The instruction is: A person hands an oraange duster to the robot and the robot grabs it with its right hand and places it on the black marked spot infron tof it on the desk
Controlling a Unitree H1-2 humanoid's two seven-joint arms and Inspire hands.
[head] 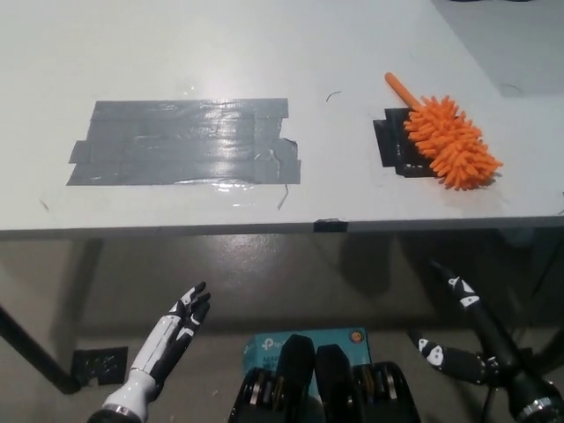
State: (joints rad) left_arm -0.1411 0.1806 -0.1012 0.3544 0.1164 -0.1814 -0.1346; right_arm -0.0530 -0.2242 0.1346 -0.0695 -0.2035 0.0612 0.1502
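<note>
White desk point(264, 53) fills the upper half of the frame, seen from steeply above, with a dull grey floor showing below its front edge. At the upper right of the desk lies the orange duster point(448, 143), its fluffy head resting partly over the black marked spot point(389, 145), which peeks out to the left of the bristles. Its short orange handle points up and left, away from the desk edge. Nothing touches the duster, so it appears to have been set on its target and the placing looks done. Left of centre sits a wide grey tape patch point(181, 141), shiny with glare and well apart from the duster.

Below the desk edge, at the lower right of the frame, the black right hand point(458, 339) hangs empty with its fingers spread apart, well clear of the duster, which suits an arm no longer needed at the desk. At the lower left, the white left hand point(176, 328) rests idle, its fingers straight and slightly apart, holding nothing.
</note>
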